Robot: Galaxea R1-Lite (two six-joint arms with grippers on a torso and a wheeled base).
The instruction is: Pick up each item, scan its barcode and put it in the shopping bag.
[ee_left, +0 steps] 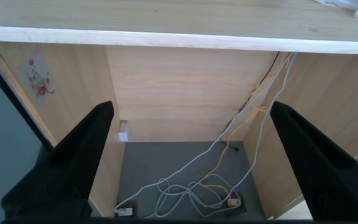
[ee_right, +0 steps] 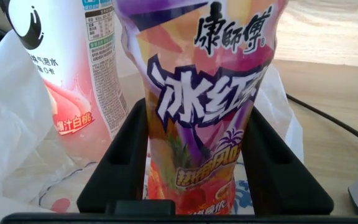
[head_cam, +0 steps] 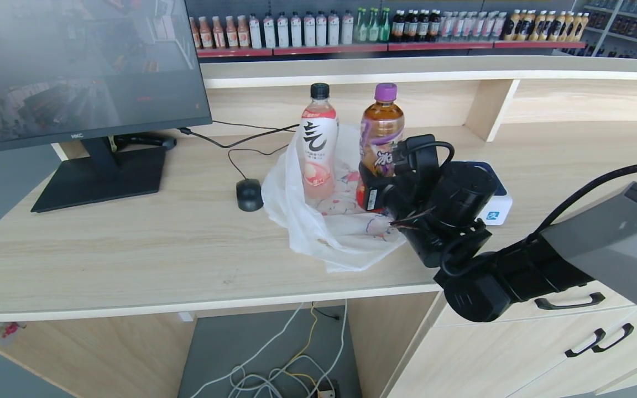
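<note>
With the right gripper (head_cam: 378, 185), grasps the purple-capped tea bottle (head_cam: 382, 130) low on its body, one finger (ee_right: 120, 165) pressed to each side of the label. Holds it upright at the right side of the white plastic shopping bag (head_cam: 307, 221), spread open on the wooden counter (head_cam: 130, 249); cannot tell whether its base touches the bag. Stands just beside a pink black-capped drink bottle (head_cam: 318, 149), upright on the bag to its left. Beyond the arm to the right, a white scanner box with a blue top (head_cam: 500, 207). Left of the bag, a black mouse (head_cam: 249, 194), then a dark monitor (head_cam: 75, 66) on its stand. With the left gripper (ee_left: 191, 162), hangs released below the counter's front edge, fingers (ee_left: 73, 168) spread wide, over loose cables (ee_left: 191, 186) in the knee space.
</note>
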